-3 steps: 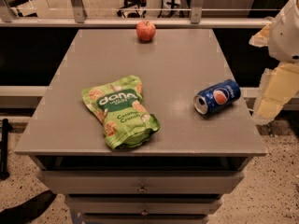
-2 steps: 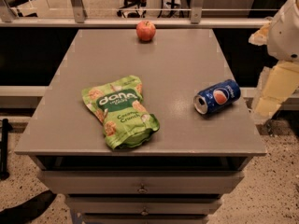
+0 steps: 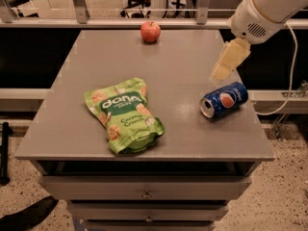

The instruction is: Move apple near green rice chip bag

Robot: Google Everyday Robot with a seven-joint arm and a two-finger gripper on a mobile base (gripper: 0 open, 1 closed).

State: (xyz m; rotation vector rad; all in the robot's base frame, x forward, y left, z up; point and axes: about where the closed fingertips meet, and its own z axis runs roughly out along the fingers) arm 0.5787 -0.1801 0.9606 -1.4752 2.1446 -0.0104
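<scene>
Robot arm [image 3: 269, 8]: cut off by the top and right edges; only its white end segment shows. Gripper [image 3: 226, 64]: hangs over the right part of the table [image 3: 192, 129], just above and behind the Pepsi can [image 3: 224, 99]. Cable [image 3: 290, 76]: its lower end passes behind the table's right edge. Green rice chip bag [image 3: 124, 113]: lettering under "dana" too small to read surely. Drawers [image 3: 144, 189]: the lowest is cut by the bottom edge. Dark shape [image 3: 29, 215] at lower left: cut off, unidentifiable.

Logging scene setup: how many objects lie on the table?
3: apple at the far edge; green rice chip bag front-left; Pepsi can on its side at right, gripper hovering close by.
</scene>
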